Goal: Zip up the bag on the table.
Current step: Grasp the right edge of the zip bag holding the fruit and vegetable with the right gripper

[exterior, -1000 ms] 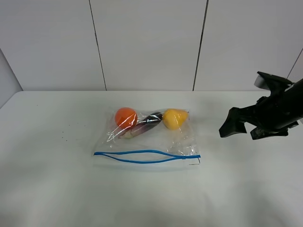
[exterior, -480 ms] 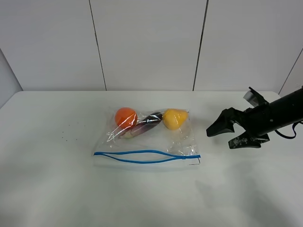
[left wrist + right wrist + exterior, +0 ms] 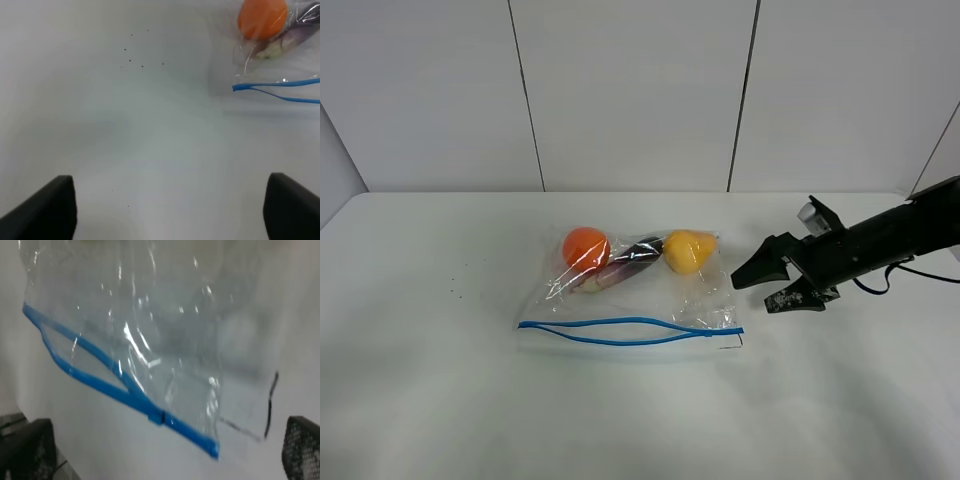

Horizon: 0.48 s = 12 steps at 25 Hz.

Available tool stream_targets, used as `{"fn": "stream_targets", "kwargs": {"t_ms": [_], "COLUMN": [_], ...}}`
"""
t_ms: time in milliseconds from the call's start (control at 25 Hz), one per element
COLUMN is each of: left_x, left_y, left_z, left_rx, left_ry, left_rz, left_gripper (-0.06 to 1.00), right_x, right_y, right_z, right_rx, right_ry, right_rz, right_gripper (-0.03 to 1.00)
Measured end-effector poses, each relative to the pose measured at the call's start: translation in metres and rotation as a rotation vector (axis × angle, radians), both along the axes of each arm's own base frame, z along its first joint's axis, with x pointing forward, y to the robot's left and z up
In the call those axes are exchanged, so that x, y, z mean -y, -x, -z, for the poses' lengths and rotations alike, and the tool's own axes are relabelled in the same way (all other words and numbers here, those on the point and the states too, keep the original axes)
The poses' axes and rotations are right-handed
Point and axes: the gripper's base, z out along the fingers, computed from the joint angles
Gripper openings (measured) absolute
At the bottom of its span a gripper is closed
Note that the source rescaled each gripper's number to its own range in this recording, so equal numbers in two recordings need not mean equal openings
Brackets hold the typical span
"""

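On the surface, the bag lies flat at centre, its blue zipper strip running left-right along the near edge and gaping. Your right fingers, spread apart, sit just off its right end, nearer than your left fingers, likewise apart

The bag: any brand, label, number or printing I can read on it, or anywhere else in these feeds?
No readable text in any view.
The bag: clear plastic, no print or label visible. Its blue zipper strip is plain.
Black mark on the table, beside the bag's corner: thin strokes, not legible as any letter or number.
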Motion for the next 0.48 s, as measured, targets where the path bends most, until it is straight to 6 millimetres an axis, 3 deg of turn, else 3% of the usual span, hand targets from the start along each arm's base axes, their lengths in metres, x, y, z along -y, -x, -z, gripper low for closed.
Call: {"fn": "stream_targets", "kwargs": {"t_ms": [320,480], "left_x": [0.0,0.0], "left_y": [0.0,0.0], "left_z": [0.0,0.0], "left_rx": [0.0,0.0], "left_ry": [-0.001,-0.001], "left_rz": [-0.001,-0.001], "left_gripper": [1.0,1.0], "right_x": [-0.014,-0.018], "right_y": [-0.011,-0.012], "right_z": [0.031,0.031], "right_rx": [-0.081,-0.076], "right_ry": [-0.051,-0.092], "right_rz": [-0.077,-0.074], "right_gripper": [0.98,0.98]}}
